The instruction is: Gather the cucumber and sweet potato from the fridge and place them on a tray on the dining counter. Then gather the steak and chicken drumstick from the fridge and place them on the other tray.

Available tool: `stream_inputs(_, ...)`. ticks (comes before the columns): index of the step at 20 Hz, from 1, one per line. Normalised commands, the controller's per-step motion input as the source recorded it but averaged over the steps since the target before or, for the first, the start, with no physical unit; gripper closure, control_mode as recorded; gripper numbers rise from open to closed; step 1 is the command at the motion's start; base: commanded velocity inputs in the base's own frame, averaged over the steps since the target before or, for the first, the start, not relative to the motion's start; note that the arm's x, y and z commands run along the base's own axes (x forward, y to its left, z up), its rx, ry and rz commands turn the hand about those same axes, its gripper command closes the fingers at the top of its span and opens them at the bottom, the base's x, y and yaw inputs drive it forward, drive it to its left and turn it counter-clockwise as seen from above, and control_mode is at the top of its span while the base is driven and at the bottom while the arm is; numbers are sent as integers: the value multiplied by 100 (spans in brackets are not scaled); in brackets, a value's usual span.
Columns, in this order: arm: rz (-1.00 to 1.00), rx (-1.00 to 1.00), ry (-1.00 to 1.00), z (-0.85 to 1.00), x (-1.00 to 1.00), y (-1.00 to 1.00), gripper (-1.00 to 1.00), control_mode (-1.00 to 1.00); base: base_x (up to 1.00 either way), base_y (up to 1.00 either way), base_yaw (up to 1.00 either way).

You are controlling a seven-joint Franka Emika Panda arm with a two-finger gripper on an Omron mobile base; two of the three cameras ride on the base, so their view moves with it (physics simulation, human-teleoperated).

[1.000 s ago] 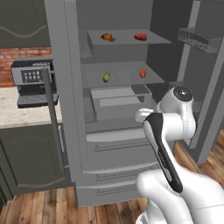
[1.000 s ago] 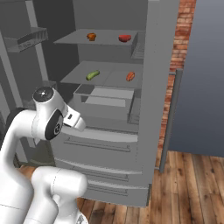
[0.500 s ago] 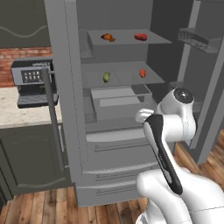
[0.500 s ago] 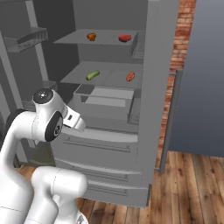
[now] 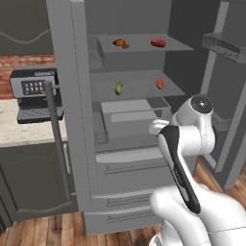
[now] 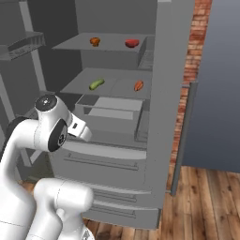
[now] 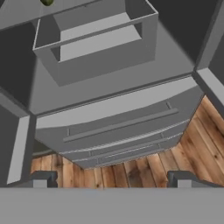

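Cucumber point(image 5: 118, 88) and sweet potato point(image 5: 160, 83) share one fridge shelf; fingers point(image 7: 39, 180) spread wide, empty.

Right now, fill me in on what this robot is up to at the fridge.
The arm faces the open fridge with its gripper open and empty, pointing down at the lower drawers. The cucumber and sweet potato lie on the middle shelf, the chicken drumstick and steak on the top shelf. Nothing is picked yet.
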Motion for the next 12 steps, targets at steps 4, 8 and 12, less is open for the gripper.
stream_inputs(4, 0, 0, 0, 0, 0, 0, -100, 100, 41, 0, 0)
stream_inputs(8, 0, 0, 0, 0, 0, 0, -100, 100, 46, 0, 1)
stream_inputs(12, 0, 0, 0, 0, 0, 0, -100, 100, 48, 0, 2)
